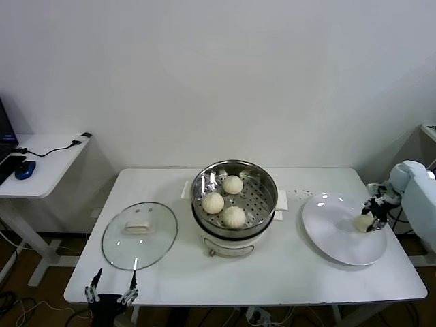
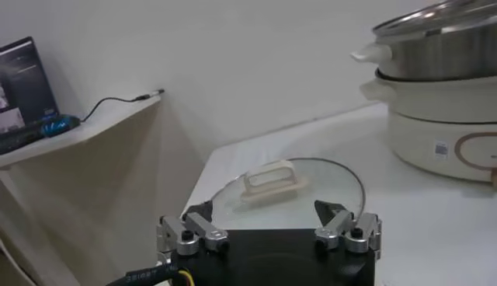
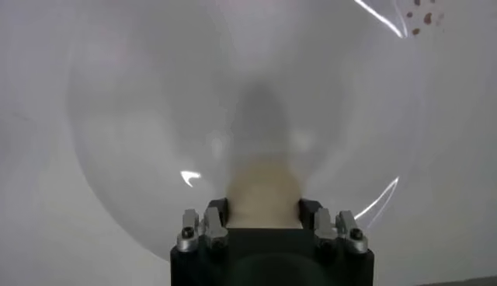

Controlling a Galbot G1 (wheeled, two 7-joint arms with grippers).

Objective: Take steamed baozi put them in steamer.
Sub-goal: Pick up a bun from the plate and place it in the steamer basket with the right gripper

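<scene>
Right claw (image 1: pixel 371 219) closed on fourth baozi (image 1: pixel 364 222) over white plate (image 1: pixel 337 235), right. Three baozi (image 1: pixel 213 202) seated in steamer (image 1: pixel 262 197). Left claw (image 1: pixel 110 286) parked open, near edge of surface (image 1: pixel 286 269).

From your head view, the right gripper (image 1: pixel 373 216) covers part of the fourth baozi (image 1: pixel 363 222), and the right arm runs off the picture's edge. In the right wrist view that baozi (image 3: pixel 264 196) is a blurred cream shape between the fingers, its lower part hidden behind the gripper body. The steamer (image 2: pixel 446 39) is cut off in the left wrist view, its inside unseen there.
</scene>
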